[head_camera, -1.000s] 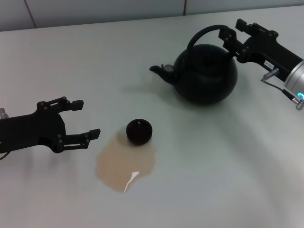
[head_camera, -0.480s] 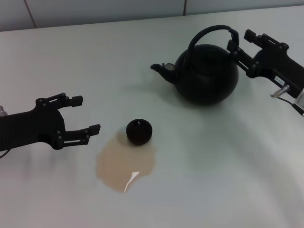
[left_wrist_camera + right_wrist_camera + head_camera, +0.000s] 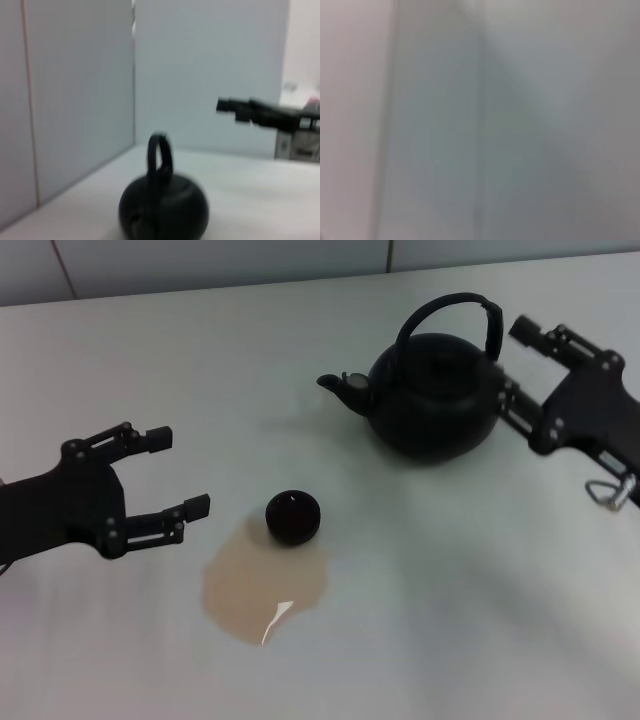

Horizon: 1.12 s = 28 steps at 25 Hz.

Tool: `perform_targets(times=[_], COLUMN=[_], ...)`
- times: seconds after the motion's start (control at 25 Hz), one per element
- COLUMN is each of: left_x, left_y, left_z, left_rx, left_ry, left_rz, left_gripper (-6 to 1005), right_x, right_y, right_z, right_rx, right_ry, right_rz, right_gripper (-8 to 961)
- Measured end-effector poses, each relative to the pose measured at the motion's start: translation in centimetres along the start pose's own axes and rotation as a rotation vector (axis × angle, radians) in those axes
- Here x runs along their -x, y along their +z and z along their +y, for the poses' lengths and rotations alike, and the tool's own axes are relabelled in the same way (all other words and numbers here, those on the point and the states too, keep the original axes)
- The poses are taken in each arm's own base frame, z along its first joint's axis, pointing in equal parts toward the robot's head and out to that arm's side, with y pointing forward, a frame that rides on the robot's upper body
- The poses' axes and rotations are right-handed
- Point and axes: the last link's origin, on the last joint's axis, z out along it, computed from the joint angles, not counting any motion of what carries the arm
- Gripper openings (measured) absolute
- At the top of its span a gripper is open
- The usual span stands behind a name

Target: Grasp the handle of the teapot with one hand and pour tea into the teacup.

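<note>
The black teapot (image 3: 432,400) stands upright on the table at the back right, spout pointing left, its arched handle (image 3: 440,305) free. My right gripper (image 3: 512,362) is open just right of the pot's body, with nothing between its fingers. The small black teacup (image 3: 292,516) sits at the middle of the table. A light brown puddle of tea (image 3: 262,585) is spread on the table in front of the cup and touches it. My left gripper (image 3: 180,472) hangs open to the left of the cup. The left wrist view shows the teapot (image 3: 165,212) and its handle (image 3: 159,155).
The pale table (image 3: 450,590) runs back to a grey tiled wall (image 3: 200,260). The left wrist view shows the right gripper (image 3: 227,105) farther off, above the table. The right wrist view shows only a blurred grey surface.
My right gripper has drawn away from the teapot's handle, rightward and toward the front. The teapot stays standing. My left gripper has shifted a little.
</note>
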Motion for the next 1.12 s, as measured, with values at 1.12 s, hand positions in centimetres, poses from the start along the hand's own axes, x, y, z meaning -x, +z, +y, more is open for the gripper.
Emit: perform_targets(times=[1.12], left_x=[1.8], left_y=[-3.5], left_z=[5.7], left_rx=[0.113], left_ry=[-0.033], left_rz=[0.201], left_gripper=[870], right_x=[0.7], right_y=[-5.6], right_z=[4.1], right_rx=[0.353], right_ry=[0.100], right_rz=[0.117], right_gripper=[543])
